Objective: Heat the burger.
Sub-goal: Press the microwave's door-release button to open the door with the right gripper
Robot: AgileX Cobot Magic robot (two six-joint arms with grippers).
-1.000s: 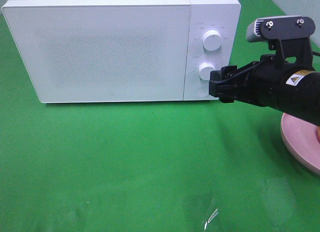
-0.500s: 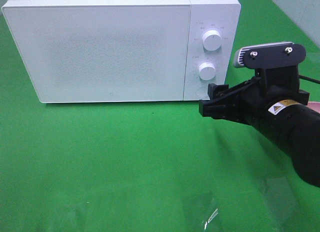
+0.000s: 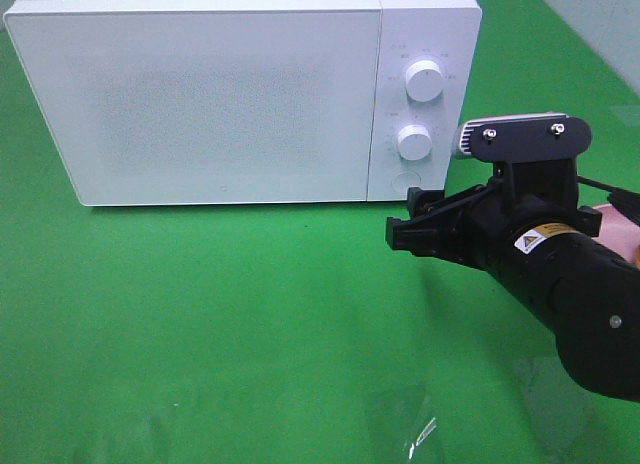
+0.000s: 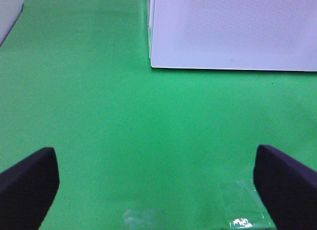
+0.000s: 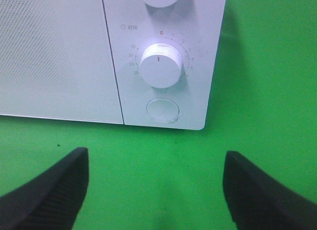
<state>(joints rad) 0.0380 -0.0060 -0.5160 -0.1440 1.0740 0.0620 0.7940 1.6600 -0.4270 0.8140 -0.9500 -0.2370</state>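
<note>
The burger is hidden from you. Your left claw [image 4: 158,185] and right claw [image 3: 403,229] are open, holding nothing. Line the right one up with the round button [image 5: 163,110] on the microwave [image 3: 230,94], then push gently, straight in.

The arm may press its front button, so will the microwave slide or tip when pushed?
The microwave is a wide, low box sitting flat, so tipping looks unlikely. On the green cloth, a hard push on its round button might shift it slightly.
</note>
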